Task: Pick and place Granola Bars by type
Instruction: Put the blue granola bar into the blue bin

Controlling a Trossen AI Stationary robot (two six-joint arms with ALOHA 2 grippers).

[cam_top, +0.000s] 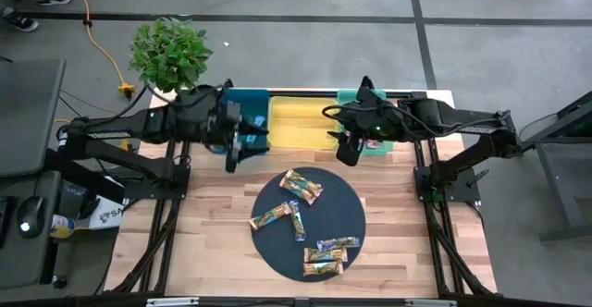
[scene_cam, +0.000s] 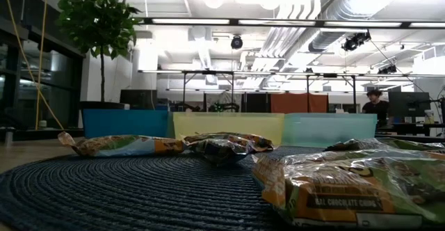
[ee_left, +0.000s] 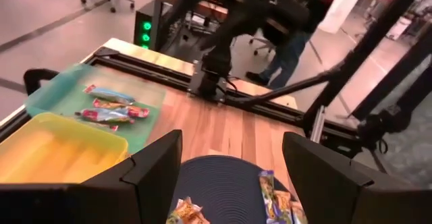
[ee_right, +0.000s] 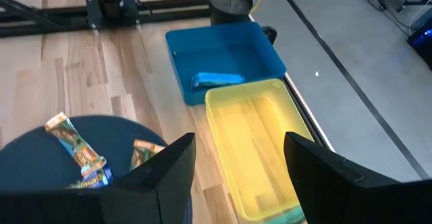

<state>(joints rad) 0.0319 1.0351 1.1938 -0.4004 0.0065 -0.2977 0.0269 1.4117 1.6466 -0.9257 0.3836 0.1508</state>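
Several granola bars (cam_top: 302, 186) lie flat on a round dark mat (cam_top: 277, 247) at the table's middle and near side; the low view shows them close up (scene_cam: 334, 182). Along the far edge stand a blue bin (ee_right: 223, 48) holding one blue bar (ee_right: 216, 79), a yellow bin (cam_top: 301, 122), and a green bin (ee_left: 61, 89) holding a few bars (ee_left: 111, 106). My left gripper (cam_top: 236, 159) hangs open above the blue bin. My right gripper (cam_top: 347, 154) hangs open by the green bin. Neither has anything between its fingers (ee_left: 231, 143) (ee_right: 239, 140).
A potted plant (cam_top: 169, 53) stands on the table at its far left corner. Black frame rails (cam_top: 157, 224) run along both table sides. Bare wood lies between the bins and the mat (cam_top: 388, 187). A person (scene_cam: 377, 106) shows far off in the room.
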